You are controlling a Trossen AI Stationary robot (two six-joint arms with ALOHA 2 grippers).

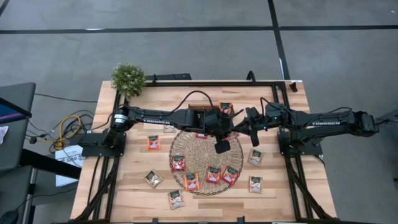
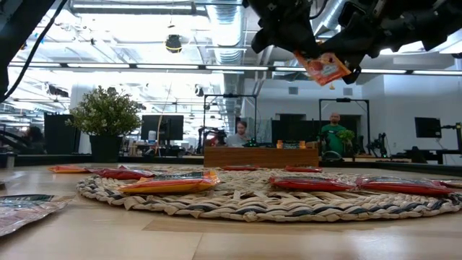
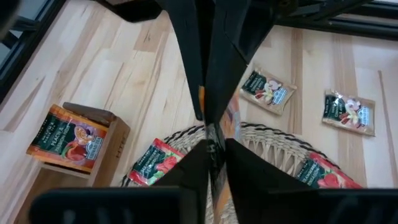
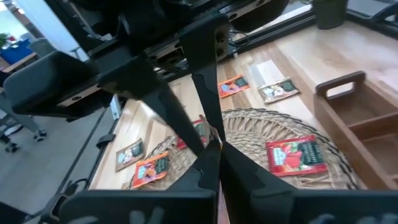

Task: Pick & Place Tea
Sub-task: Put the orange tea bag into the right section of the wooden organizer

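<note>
High view: both grippers meet above the far edge of the woven mat [image 1: 205, 160], the left gripper [image 1: 231, 129] beside the right gripper [image 1: 239, 130]; tea sachets [image 1: 213, 175] lie on and around the mat.

Low view: a red-orange sachet [image 2: 323, 68] hangs well above the mat, pinched by the right claw.

Left wrist view: whether the left claw grips cannot be told.

Right wrist view: the right claw is clenched on that sachet.
</note>
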